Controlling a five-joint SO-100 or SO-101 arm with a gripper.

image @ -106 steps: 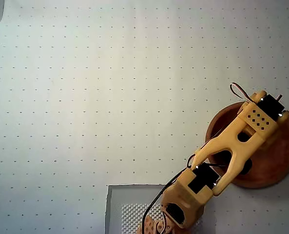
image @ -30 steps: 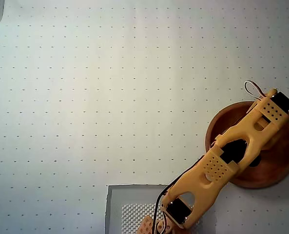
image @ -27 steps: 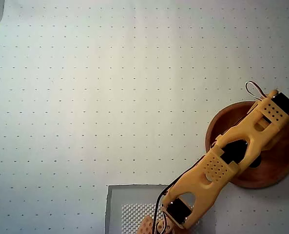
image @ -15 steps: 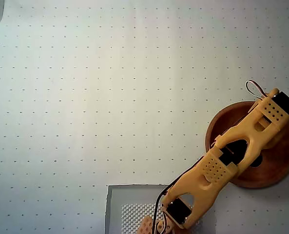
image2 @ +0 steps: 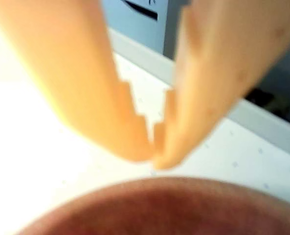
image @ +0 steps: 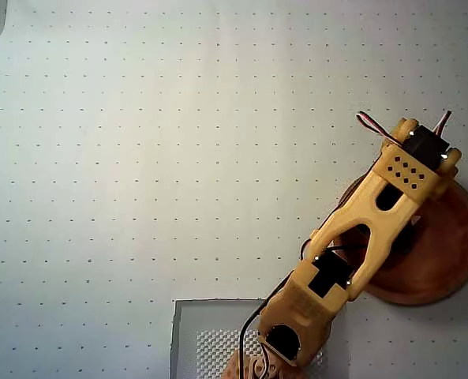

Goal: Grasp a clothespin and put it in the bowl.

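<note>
Clothespin's tip just visible in the bowl beside the arm in the overhead view; tool (image2: 153, 152) hung empty, tips together, above the bowl (image2: 159, 205) rim, so a clean straight retreat would avoid clipping it.

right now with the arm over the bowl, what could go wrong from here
The gripper is shut with nothing visible between its tips, and only the clothespin's tip shows, in the bowl beside the arm; the rest may lie hidden under the arm. The arm also covers much of the bowl from overhead. In the wrist view the tips hang just past the bowl's rim, so a low swing might clip the rim and shift the bowl.
</note>
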